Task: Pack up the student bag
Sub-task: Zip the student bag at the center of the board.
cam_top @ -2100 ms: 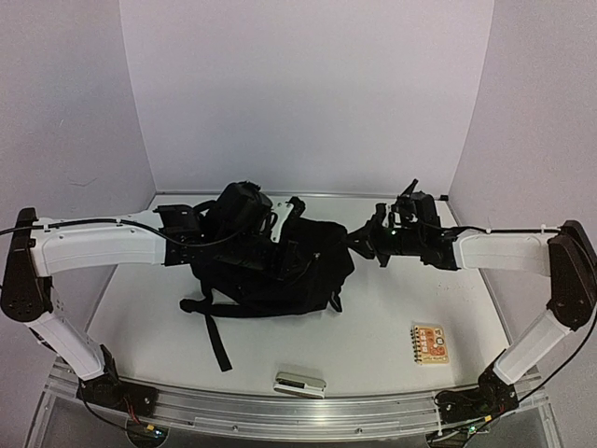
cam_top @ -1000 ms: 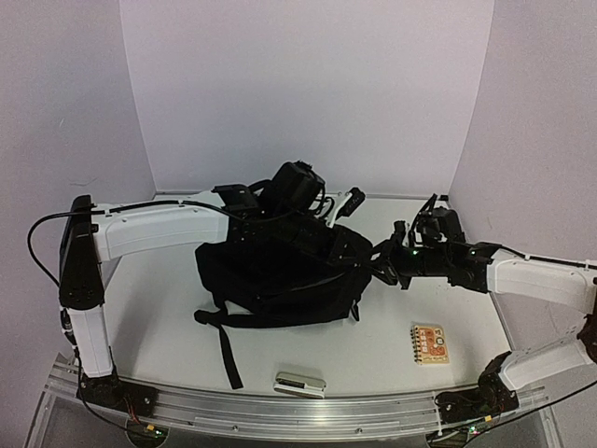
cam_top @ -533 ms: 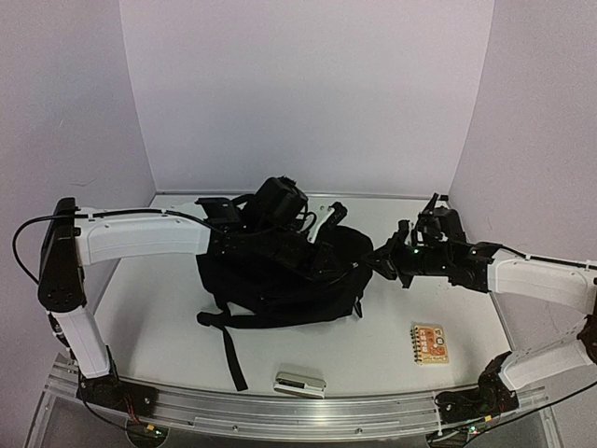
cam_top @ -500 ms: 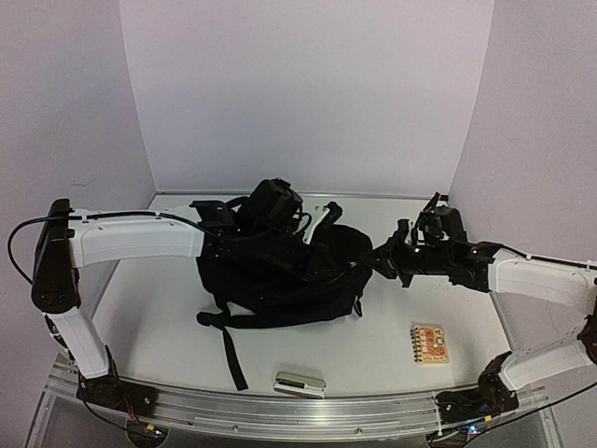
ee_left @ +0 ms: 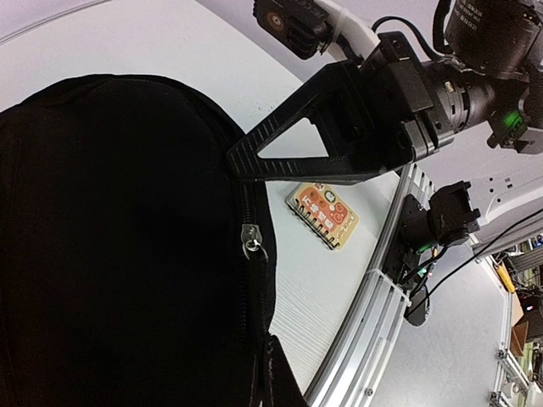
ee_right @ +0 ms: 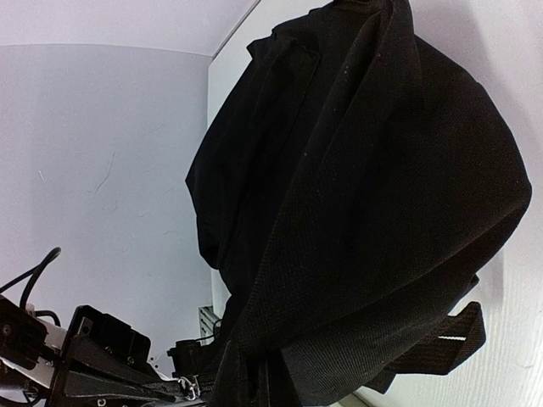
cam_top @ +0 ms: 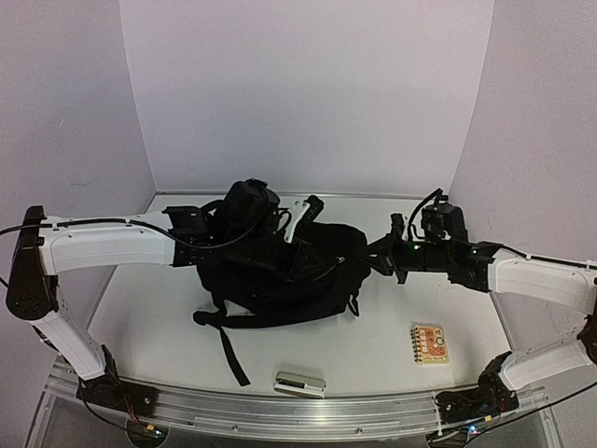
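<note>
Bag (cam_top: 270, 280) lies slumped on the table (cam_top: 392, 317), between the two grippers and touching both. Its strap (cam_top: 224, 345) trails toward the near edge.

Right gripper (cam_top: 371, 259) is at the bag's right end. In the left wrist view its fingers are pressed together, with the tip on the rim right beside the zip. It looks like it is pinching the fabric edge, probably to anchor that end so the zip line stays taut and the mouth can be pulled apart. Zip pull (ee_left: 252, 241) sits just below that tip, hanging free, and the zip looks closed along the stretch in view.

Left gripper (cam_top: 303, 254) reaches in over the bag's top from the other side, with its fingers down in the black fabric. The jaws are fully closed. What they have caught, if anything, is hidden, and its own camera shows only cloth. The likely purpose is to oppose the right gripper so the bag is braced from two sides and does not slide.

Judgement: this is the opening or positioning stage, and nothing visible has gone in yet.

Notebook (cam_top: 430, 343) lies flat on the near side of the right gripper, well apart from the bag and untouched. A small grey case (cam_top: 300, 383) sits by the front rail, near the strap end and far from both grippers. Both are probably waiting to be packed.

Risk: the soft fabric may slip out of a thin pinch
</note>
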`<action>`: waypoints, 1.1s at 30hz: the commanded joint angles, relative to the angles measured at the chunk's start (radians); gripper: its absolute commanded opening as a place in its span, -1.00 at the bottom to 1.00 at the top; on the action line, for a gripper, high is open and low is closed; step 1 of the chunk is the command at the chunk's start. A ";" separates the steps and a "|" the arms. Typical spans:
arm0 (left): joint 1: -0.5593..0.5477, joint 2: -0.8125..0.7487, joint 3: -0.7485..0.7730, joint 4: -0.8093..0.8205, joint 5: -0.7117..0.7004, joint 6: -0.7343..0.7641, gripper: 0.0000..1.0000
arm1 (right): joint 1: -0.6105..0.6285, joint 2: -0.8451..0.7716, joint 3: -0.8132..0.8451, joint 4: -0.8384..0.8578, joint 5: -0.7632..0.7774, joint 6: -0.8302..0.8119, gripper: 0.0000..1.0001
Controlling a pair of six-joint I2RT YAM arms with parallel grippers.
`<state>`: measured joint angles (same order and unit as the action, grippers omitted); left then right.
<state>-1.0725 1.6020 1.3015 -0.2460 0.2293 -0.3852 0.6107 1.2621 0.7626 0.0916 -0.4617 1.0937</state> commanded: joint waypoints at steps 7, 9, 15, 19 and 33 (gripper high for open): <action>-0.004 0.073 0.154 0.057 0.091 -0.034 -1.00 | -0.125 0.220 0.118 -0.026 0.222 -0.238 -1.00; -0.004 0.141 0.211 0.085 0.086 -0.022 -1.00 | -0.126 0.284 0.166 -0.027 0.240 -0.285 -1.00; -0.003 0.316 0.379 0.054 0.063 0.037 -1.00 | -0.127 0.448 0.347 -0.038 0.257 -0.400 -1.00; 0.016 0.356 0.431 0.008 -0.001 0.040 -1.00 | -0.127 0.444 0.383 -0.089 0.328 -0.413 -0.43; 0.089 0.330 0.385 0.023 0.060 -0.018 -1.00 | -0.116 0.070 -0.003 -0.124 0.162 -0.311 0.34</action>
<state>-0.9881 1.9892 1.6672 -0.2498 0.2627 -0.3988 0.4808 1.4421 0.8282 -0.0212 -0.2091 0.7468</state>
